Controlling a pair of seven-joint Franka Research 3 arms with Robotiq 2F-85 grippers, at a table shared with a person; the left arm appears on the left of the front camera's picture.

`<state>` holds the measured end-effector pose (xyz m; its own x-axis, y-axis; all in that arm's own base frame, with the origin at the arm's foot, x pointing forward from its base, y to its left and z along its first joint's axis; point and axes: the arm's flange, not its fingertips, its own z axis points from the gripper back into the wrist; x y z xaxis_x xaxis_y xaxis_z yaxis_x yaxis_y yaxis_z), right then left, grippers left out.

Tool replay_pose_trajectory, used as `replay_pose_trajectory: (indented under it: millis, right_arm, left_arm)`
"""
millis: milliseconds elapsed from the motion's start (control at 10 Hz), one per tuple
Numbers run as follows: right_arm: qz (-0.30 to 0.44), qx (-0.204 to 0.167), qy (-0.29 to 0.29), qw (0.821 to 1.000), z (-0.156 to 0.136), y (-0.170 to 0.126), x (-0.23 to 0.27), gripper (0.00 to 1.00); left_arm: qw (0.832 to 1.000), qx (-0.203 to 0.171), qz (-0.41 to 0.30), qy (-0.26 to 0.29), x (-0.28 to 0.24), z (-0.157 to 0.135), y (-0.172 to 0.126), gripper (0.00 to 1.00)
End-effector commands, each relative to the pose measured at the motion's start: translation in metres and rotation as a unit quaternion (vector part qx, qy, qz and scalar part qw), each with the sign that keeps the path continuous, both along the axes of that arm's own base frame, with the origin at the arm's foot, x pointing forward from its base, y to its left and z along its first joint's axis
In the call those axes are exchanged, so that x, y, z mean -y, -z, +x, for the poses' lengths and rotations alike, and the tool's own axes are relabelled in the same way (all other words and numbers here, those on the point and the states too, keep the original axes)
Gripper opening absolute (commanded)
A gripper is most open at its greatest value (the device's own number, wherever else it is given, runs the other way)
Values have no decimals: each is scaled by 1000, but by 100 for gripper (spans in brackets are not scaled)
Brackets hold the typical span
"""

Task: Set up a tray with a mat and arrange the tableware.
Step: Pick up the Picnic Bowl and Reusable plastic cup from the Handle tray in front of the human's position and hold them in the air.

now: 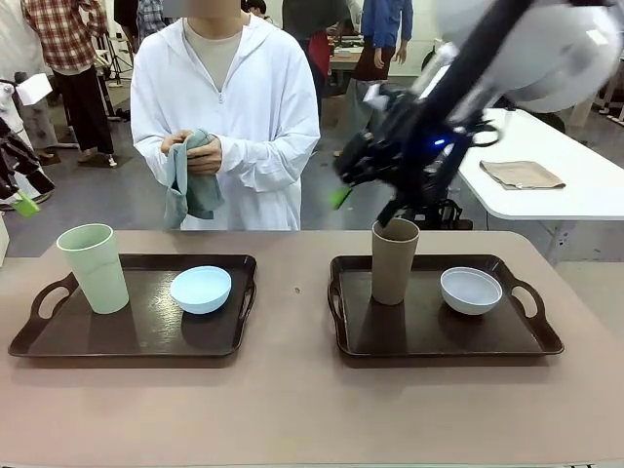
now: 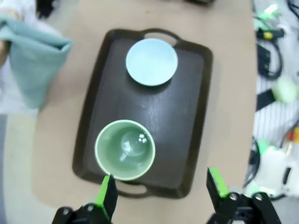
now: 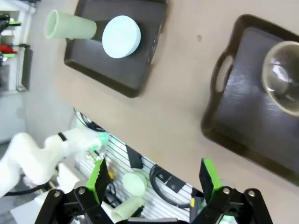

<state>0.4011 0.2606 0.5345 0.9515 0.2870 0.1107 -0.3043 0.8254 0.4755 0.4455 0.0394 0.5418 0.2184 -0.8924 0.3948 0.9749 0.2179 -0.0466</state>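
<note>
Front view, lower left: left tray (image 1: 132,353), dark, two-handled, flat on the brown table (image 1: 292,409). On its left end, standing upright, the pale green cup (image 1: 94,267). Just beside that, toward the tray's right end and not touching the cup, the light blue bowl (image 1: 201,289).

Lower right: right tray (image 1: 429,341), same make, with the brown cup (image 1: 394,260) upright on its left part and the white bowl (image 1: 471,290) to the right, a clear gap between them.

Upper centre, at the far side of the table: person's hands (image 1: 200,156) clutching a teal cloth (image 1: 190,190) at chest height, well above the tabletop.

Right wrist view, bottom edge: right gripper (image 3: 153,171), green-padded fingers spread wide, jaws released, nothing between them. In the front view, up in the air at upper right, above and in front of the brown cup, touching nothing.

Left wrist view, bottom edge: left gripper (image 2: 162,183) high over the left tray, looking straight down into the pale green cup at lower centre, with the light blue bowl at top centre. Jaws released here too, spread wide, empty.
</note>
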Motion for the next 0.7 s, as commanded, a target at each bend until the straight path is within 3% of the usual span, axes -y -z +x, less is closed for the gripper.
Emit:
replay_pose_trajectory:
  millis: [0,300,400,500,600]
  right_arm:
    - [-67,-12,2,998,44,15,-47,100]
    - [-109,-7,11,994,73,36,-103,100]
    - [-104,-5,7,995,75,37,-111,100]
    - [-85,-14,-2,996,73,34,-103,100]
    - [-97,-9,-2,995,67,47,-98,100]
  left_arm:
    - [997,-11,-13,80,-6,13,-3,100]
    - [989,-2,-45,140,1,31,-16,100]
    - [990,4,-52,131,4,36,-18,100]
    - [995,9,-52,83,13,39,-18,100]
    - [991,-1,-39,128,10,24,-13,100]
